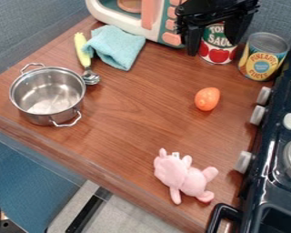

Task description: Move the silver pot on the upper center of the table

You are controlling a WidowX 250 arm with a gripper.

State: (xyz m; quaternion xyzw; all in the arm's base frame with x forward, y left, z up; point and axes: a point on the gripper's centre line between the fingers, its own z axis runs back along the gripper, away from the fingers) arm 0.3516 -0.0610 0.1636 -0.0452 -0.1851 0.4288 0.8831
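My gripper (212, 42) hangs at the top right of the table, in front of the tomato sauce can, with its two fingers spread apart and open. The silver pot (49, 93) stands upright and empty at the left of the table, near the front left edge. One of its loop handles points to the upper left and the other to the lower right. A wide stretch of table lies between the gripper and the pot, and they do not touch.
A blue cloth (116, 47) and a yellow-handled spoon (86, 59) lie just right of the pot, below a toy microwave (132, 20). Two cans, the tomato sauce (217, 45) and pineapple (263, 57), stand upper right. An orange egg-shaped object (207, 98), pink plush toy (183, 177) and stove (272, 150) are rightward.
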